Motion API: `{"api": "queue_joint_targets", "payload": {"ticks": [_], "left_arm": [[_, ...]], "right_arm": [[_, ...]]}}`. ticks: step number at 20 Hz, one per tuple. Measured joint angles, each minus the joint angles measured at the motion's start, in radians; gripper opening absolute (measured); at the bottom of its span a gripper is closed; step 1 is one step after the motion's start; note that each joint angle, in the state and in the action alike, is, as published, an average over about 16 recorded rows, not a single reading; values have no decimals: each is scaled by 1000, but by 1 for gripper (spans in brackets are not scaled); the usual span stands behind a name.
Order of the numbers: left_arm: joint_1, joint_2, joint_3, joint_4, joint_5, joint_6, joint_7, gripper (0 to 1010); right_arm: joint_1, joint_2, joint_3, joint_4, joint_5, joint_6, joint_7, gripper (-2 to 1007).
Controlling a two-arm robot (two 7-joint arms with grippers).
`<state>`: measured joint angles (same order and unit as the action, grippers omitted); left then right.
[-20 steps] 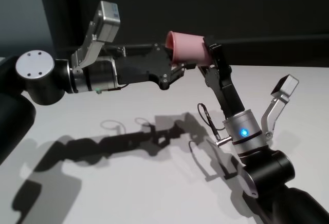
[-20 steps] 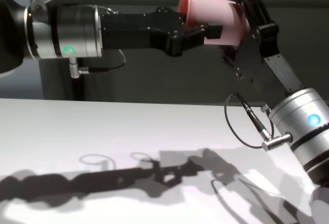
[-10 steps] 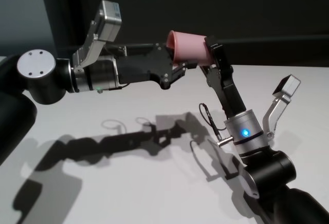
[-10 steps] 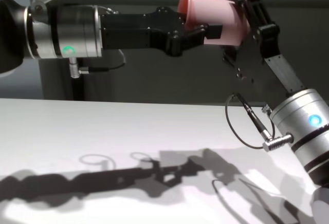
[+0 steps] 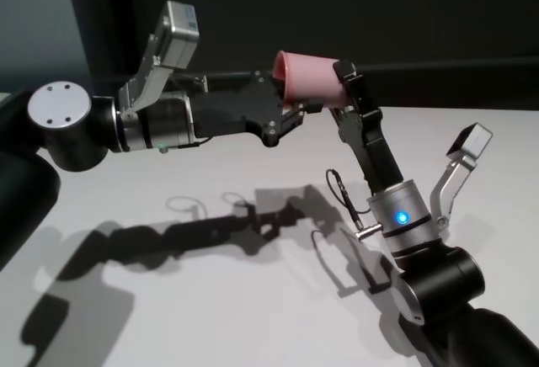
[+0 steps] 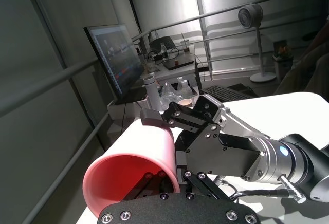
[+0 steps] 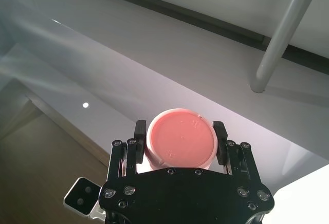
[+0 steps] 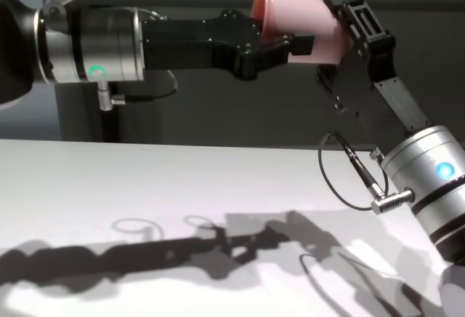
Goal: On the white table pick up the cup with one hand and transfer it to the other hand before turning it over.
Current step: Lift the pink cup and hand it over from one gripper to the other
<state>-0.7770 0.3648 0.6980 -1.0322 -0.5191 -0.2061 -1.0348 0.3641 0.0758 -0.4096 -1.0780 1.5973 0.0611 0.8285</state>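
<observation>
- The left gripper [image 8: 272, 46], on the arm with the green light, reaches in from nine o'clock and is clamped on the rim end of the cup [image 8: 305, 30].
- The cup lies on its side, held in the air well above the white table [image 8: 145, 186], mouth toward nine o'clock.
- The right gripper [image 7: 180, 141], rising from five o'clock, has its fingers [image 7: 220, 135] set on either side of the cup's base end, closing on it.

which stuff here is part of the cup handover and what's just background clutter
In the job: cup, held above the white table; left gripper shut on its rim end; right gripper around its base.
Just background: monitor, standing fan, keyboard.
</observation>
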Motion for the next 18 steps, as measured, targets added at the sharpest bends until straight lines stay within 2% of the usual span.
{"api": "queue_joint_targets", "payload": {"ticks": [5,12,18], "left_arm": [[0,0,0,0,0,0,0,42],[0,0,0,0,0,0,0,47],[0,0,0,0,0,0,0,115]], "right_arm": [[0,-1,0,1,0,1,1,757],[1,-1,1,2,0,1,1,752],[1,-2,1,2,0,2,2,752]]}}
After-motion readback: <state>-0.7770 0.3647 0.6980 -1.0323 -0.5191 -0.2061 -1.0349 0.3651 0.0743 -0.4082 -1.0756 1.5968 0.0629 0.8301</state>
